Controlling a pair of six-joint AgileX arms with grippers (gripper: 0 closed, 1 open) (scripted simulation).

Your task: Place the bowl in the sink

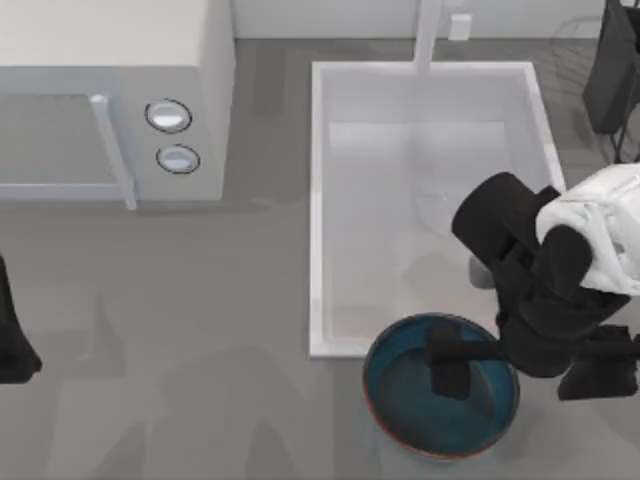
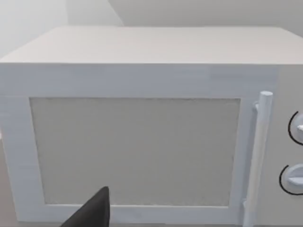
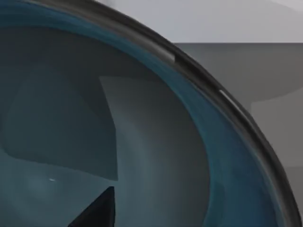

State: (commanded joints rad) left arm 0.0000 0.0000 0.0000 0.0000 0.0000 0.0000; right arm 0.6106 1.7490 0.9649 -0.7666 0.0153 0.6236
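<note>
- Grey countertop (image 1: 200, 330) runs across my top view, with a white microwave (image 1: 110, 100) at the left and the sink (image 1: 318, 200) to the right of centre, its faucet (image 1: 428, 35) at the far rim.
- I see the bowl (image 1: 400, 395) just outside the sink's near rim, its edge overlapping that rim's middle stretch; from above I cannot tell whether it rests on the counter or is lifted.
- My right gripper (image 1: 450, 365) reaches over the bowl, its dark fingers above the bowl's inside near the rim. The right wrist view looks straight into the glazed interior (image 3: 142, 156).
- Whether those fingers are clamped on the rim or loose, I cannot tell.
- My left arm (image 1: 15, 340) sits parked at the table's left edge, its camera facing the microwave door (image 2: 135, 151).
- Progress, as I judge it: the basin holds nothing, so the placing is not done. What is left is carrying the bowl over the rim, lowering it onto the pale bottom and letting go.
</note>
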